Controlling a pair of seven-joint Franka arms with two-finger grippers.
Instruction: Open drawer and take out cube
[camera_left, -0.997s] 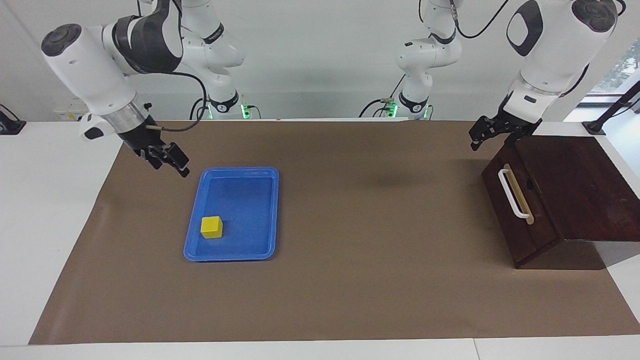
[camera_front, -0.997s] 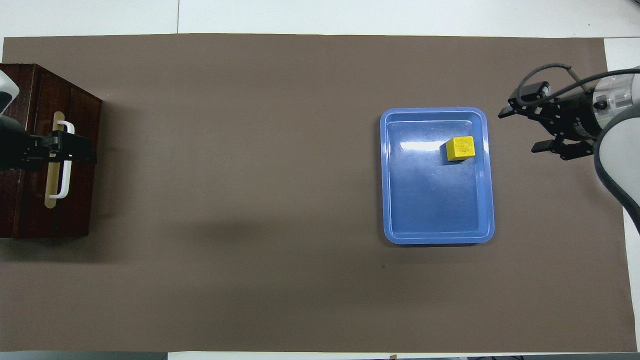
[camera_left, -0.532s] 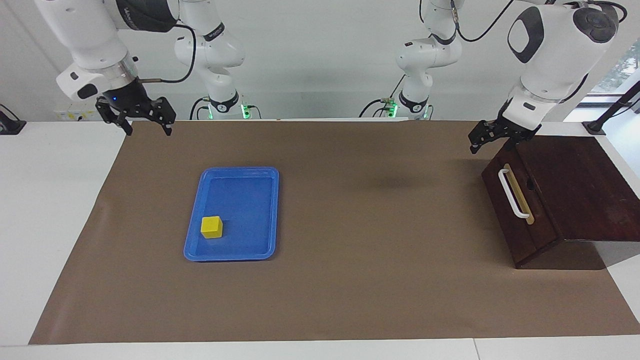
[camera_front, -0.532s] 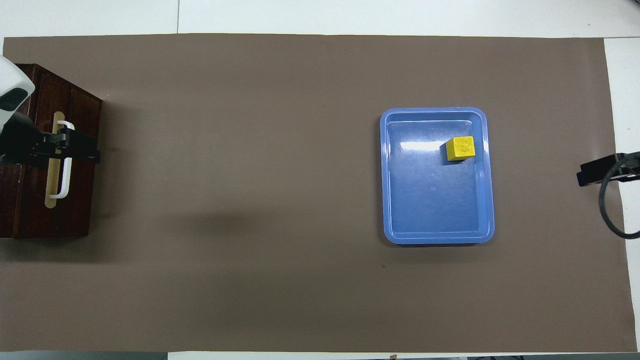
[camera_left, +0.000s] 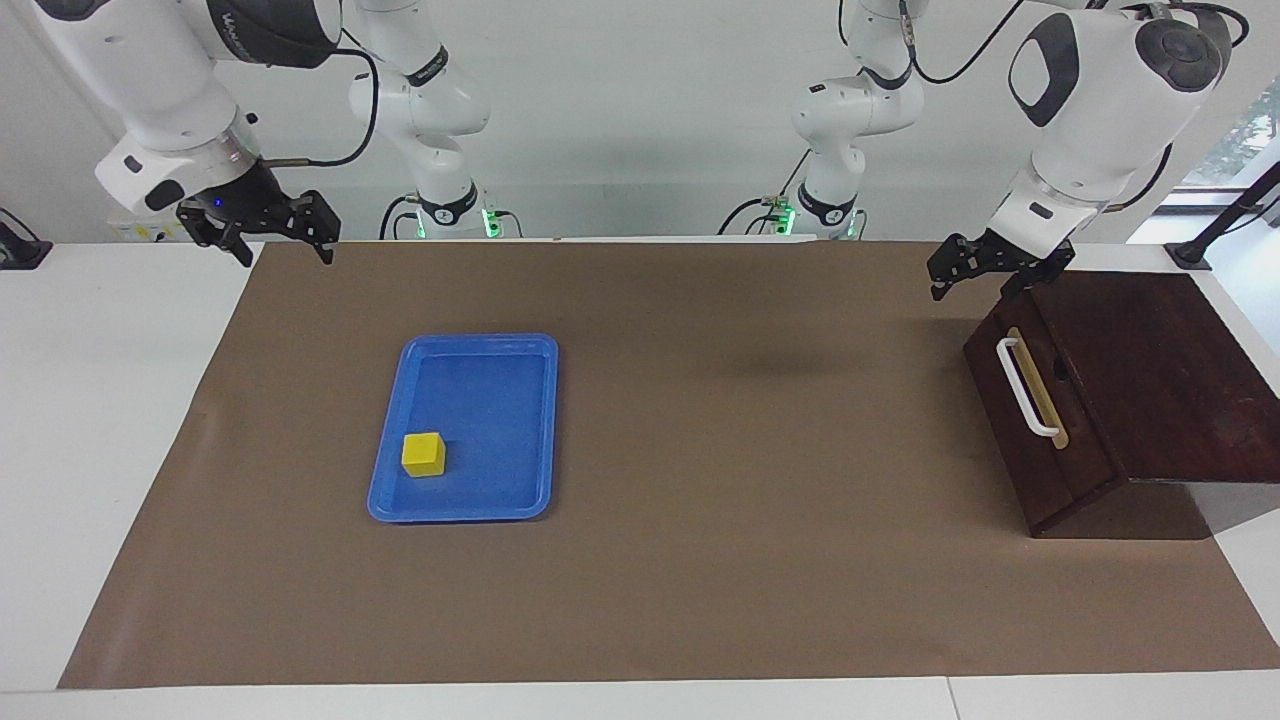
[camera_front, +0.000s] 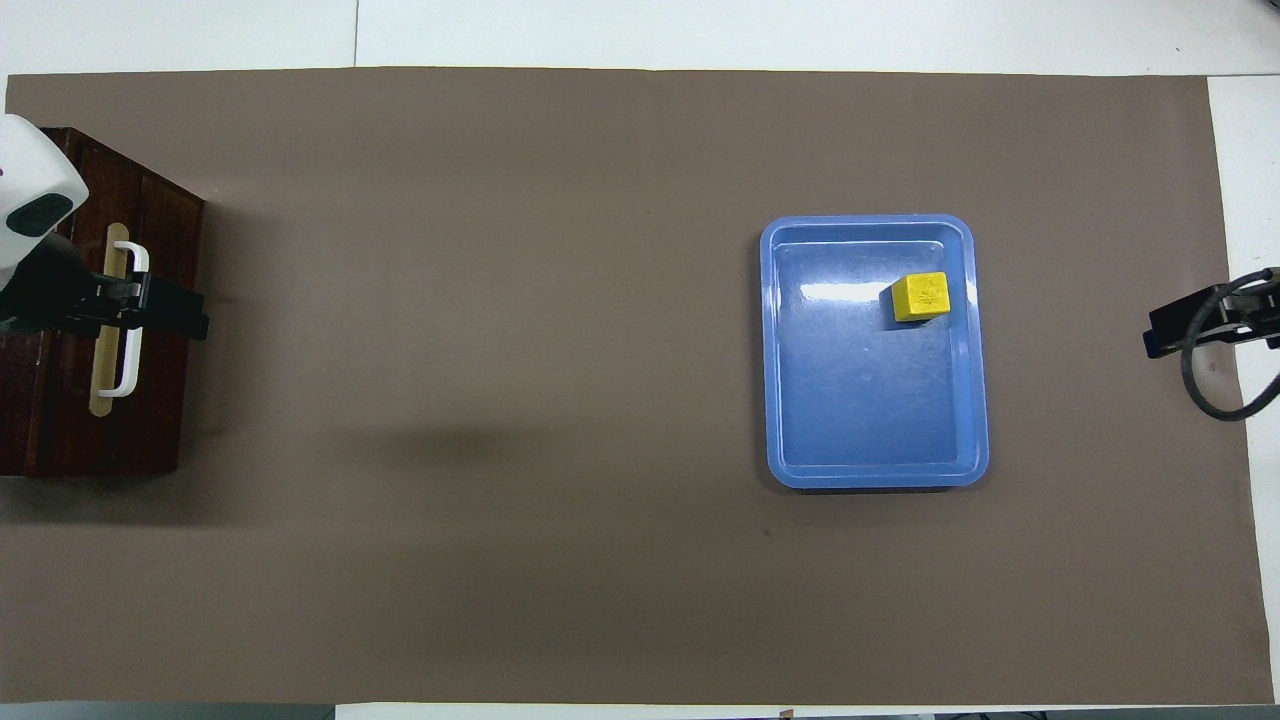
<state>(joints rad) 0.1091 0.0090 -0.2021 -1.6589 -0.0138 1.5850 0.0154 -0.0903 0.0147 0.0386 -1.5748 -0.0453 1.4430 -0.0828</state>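
Item: drawer (camera_left: 1035, 405), right of the facing frame. It is shown closed in its dark box (camera_left: 1165, 370), front flush; the white handle (camera_left: 1027, 388) is seen with its long axis running from the upper left toward the lower right of the front.

Item: cube (camera_left: 423, 453), left of centre in the facing frame. It is found not in the drawer but in the blue tray (camera_left: 540, 420), in the corner toward the lower left of the frame.

Item: left gripper (camera_left: 975, 268), upper right of the facing frame. It is held in the air over the mat just above and left of the box's upper corner; fingers are spread, nothing is held. The handle lies below and right of it, and this arm is judged much the nearer to it.

Item: right gripper (camera_left: 265, 228), upper left of the facing frame. It is held raised over the mat's corner, fingers parted, empty, well apart from the tray; it is still moving, up and back from the tray.
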